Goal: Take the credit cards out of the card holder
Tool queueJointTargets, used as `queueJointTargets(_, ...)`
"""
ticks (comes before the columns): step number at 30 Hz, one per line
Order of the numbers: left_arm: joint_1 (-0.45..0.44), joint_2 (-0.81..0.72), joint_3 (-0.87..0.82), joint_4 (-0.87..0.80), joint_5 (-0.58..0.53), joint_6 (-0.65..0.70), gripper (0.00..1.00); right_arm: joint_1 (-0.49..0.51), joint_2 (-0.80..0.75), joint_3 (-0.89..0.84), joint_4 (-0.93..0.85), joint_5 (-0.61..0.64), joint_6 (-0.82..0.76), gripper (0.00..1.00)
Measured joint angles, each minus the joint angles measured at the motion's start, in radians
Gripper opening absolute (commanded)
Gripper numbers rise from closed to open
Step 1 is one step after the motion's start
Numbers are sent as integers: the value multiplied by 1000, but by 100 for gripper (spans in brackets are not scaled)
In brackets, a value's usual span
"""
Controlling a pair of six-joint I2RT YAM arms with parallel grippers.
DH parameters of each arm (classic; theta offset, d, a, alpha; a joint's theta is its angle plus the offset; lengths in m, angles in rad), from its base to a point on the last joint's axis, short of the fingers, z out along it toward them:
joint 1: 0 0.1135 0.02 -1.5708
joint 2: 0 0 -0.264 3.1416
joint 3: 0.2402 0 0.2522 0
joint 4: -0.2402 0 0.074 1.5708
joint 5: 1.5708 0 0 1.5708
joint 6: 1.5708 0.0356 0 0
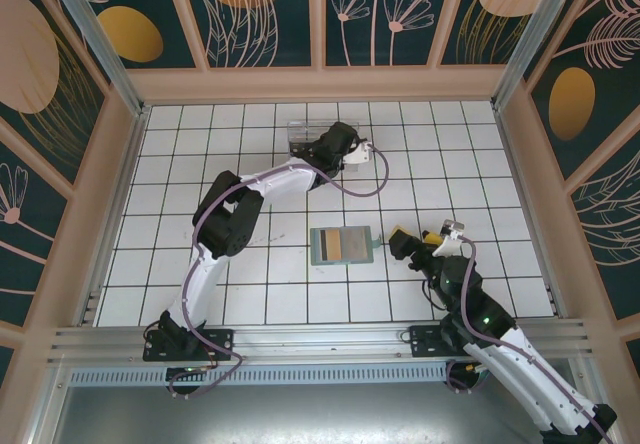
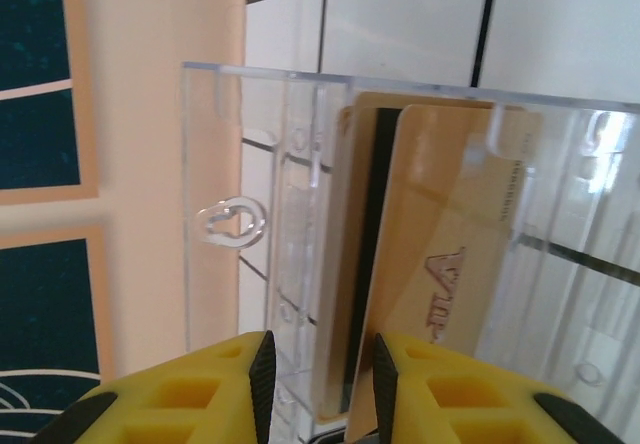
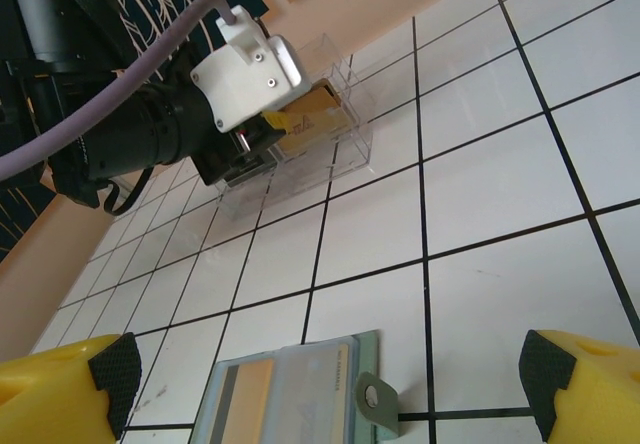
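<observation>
My right gripper [image 1: 415, 236] hangs low and right of centre in the top view. Its jaws are spread as wide as they go and hold nothing. It sits just beside the open card holder [image 1: 342, 245], which lies flat on the tiled table [image 1: 250, 294]. In its pockets I see credit cards [image 3: 248, 389], one tan and one greyer, so those are left to pull. Further up the frame, my left gripper [image 2: 320, 379] is at the clear box [image 2: 235, 154] near the back wall, jaws narrowly parted and pinching nothing. Several tan cards [image 2: 455, 214] stand inside that box. I judge the job partly done, with more cards to take out
</observation>
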Motion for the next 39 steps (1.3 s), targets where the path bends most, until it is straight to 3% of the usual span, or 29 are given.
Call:
queueJointTargets(2,1,0,0,8,-2,-7,48,0,0,0,-1,0,0,99)
queueJointTargets(5,2,0,0,10,-1,-26,53,0,0,-1,-2,0,0,99)
queueJointTargets(16,8,-38,-2,-9,34,-139,56,0,13,-1,0,-1,-1,99)
queueJointTargets(25,8,-347,-206,2,117,-423,59,0,172,14,33,-30,-14,99)
queueJointTargets(30,8,-546,-351,51,119,-663,70,0,373,100,45,-60,-21,99)
queueJointTargets(33,8,-671,-478,85,112,-815,98,0,523,179,52,-84,-26,99)
queueJointTargets(34,8,-712,-522,95,108,-864,99,2,566,200,57,-91,-27,99)
queueJointTargets(35,8,-751,-566,105,103,-920,99,6,606,218,66,-98,-28,95)
queueJointTargets(39,8,-899,-719,119,71,-1136,99,33,729,249,115,-151,-37,60)
